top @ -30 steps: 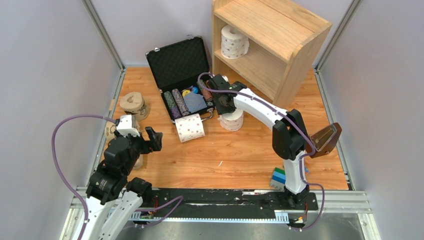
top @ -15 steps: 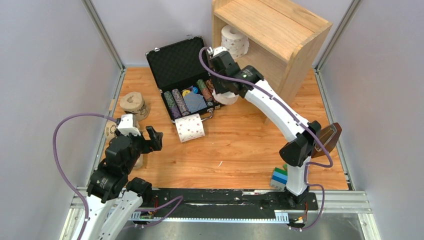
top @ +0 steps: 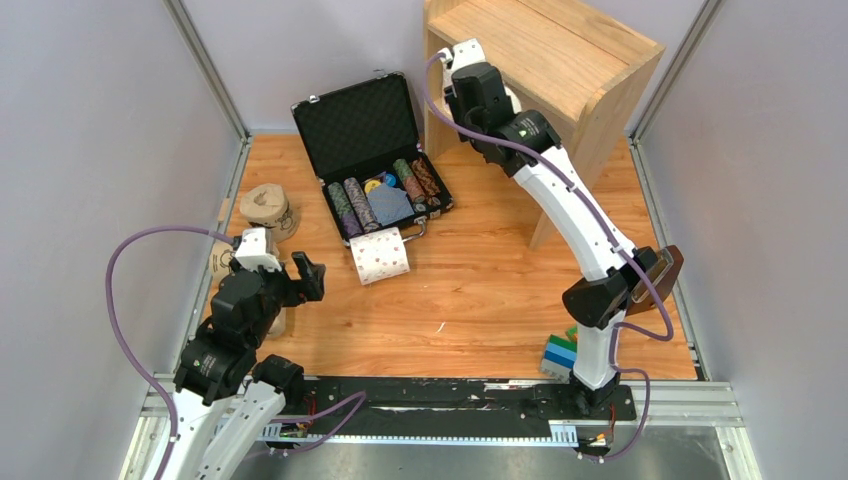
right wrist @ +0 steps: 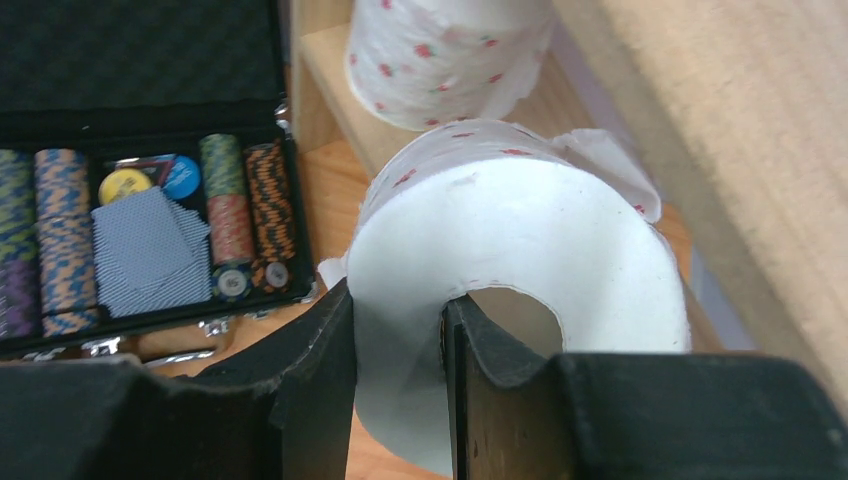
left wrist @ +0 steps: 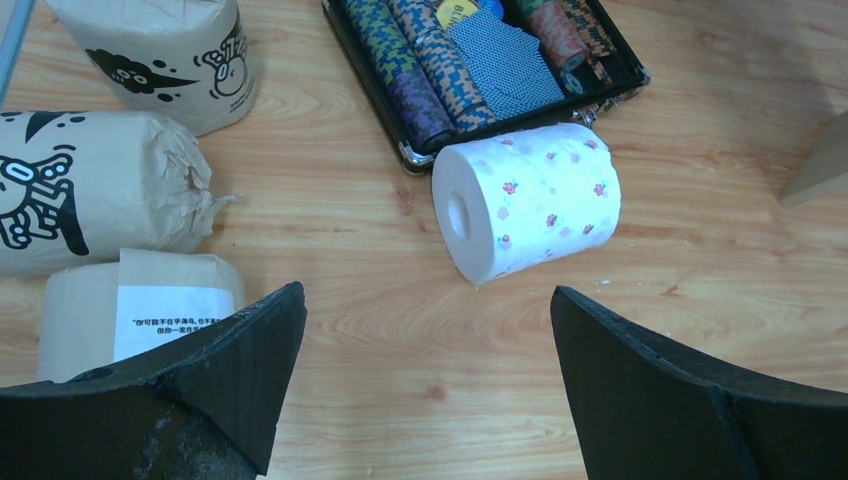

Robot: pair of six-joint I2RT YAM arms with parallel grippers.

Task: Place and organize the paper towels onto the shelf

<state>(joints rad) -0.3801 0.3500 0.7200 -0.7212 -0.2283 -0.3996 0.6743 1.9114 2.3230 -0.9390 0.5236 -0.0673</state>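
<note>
Risk | my right hand (right wrist: 398, 345) pinches one wall of the white pink-dotted paper roll (right wrist: 520, 250) at the opening of the light-wood shelf (top: 545, 45) | may slip, or knock the shelved roll (right wrist: 440, 60) | left hand (left wrist: 425, 292) wide

We see white shells and black joints on our left arm (top: 235, 312) and right arm (top: 580, 215). Purple cables (top: 165, 231) run along both — fingers (left wrist: 680, 400) matte black.

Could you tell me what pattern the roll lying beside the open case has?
White with small pinkish flower dots; the roll shows best in the left wrist view.
</note>
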